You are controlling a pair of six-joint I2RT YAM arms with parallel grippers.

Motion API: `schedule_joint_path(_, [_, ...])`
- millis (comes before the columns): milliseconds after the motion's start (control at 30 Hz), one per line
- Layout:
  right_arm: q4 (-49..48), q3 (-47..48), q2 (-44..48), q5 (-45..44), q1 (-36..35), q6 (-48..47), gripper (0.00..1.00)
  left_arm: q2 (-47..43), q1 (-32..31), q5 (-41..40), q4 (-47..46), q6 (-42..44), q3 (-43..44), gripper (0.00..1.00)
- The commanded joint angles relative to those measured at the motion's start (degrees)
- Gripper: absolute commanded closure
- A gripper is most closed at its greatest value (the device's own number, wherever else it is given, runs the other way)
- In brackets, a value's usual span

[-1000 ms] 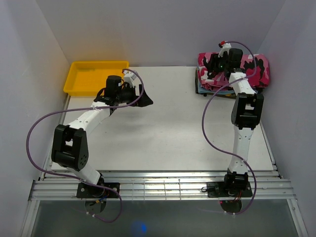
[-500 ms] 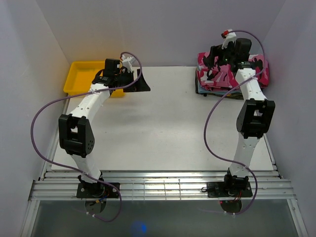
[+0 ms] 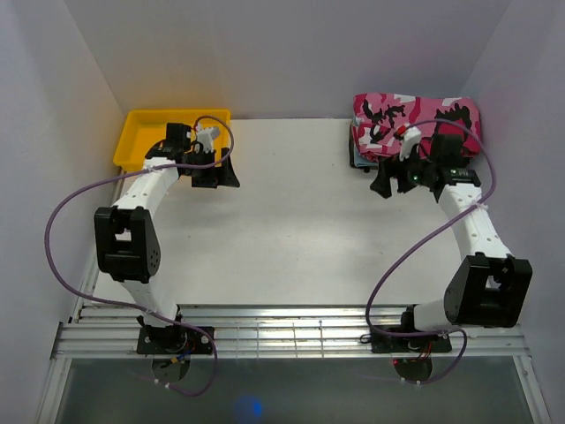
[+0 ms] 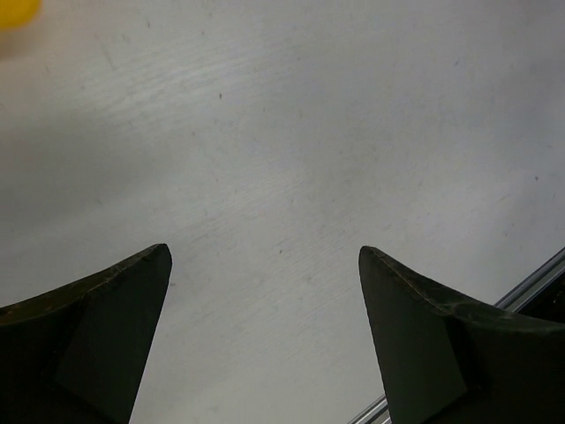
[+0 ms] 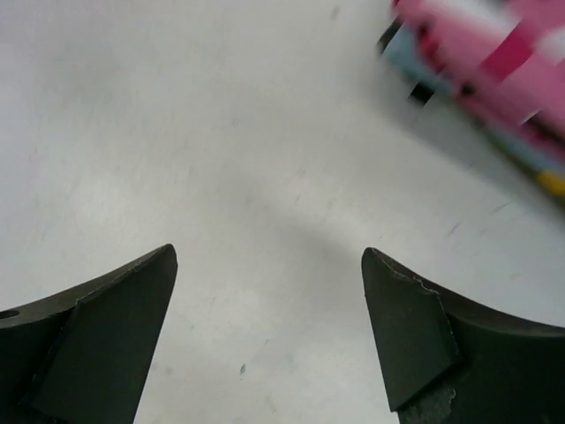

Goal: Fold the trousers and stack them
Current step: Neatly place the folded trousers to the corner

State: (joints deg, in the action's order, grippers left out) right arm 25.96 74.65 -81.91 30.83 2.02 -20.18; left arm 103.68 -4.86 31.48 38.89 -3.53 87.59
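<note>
White table (image 3: 282, 230) fills the walled workspace. The folded trousers (image 3: 415, 117) lie at its far right corner, on top of other cloth. A yellow tray (image 3: 146, 141) sits at the far left. The left gripper (image 4: 265, 256) and right gripper (image 5: 269, 256) hover over bare tabletop, fingers spread wide and empty.

Both spread wide, empty: left end effector (image 4: 263, 256), right end effector (image 5: 269, 254).

A shallow yellow tray (image 3: 146, 132) sits in the far left corner of a white table (image 3: 291, 230), pale walls (image 3: 282, 53) close in its left, far and right sides, slotted metal rails (image 3: 291, 336) run along the near edge, and a blurred sliver of blue cloth (image 5: 402, 46) shows far right.
</note>
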Motion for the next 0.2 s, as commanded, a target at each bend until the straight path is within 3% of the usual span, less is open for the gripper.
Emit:
schedule_joint_path(0, [2.4, -12.2, 6.0, 2.4, 0.2, -1.8, 0.1, -10.5, -0.6, -2.3, -2.3, 3.4, -9.0, 0.02])
schedule_joint_path(167, [0.3, -20.5, 13.3, 3.2, 0.2, 0.4, 0.1, -20.0, -0.6, -6.0, -6.4, 3.4, -21.4, 0.02])
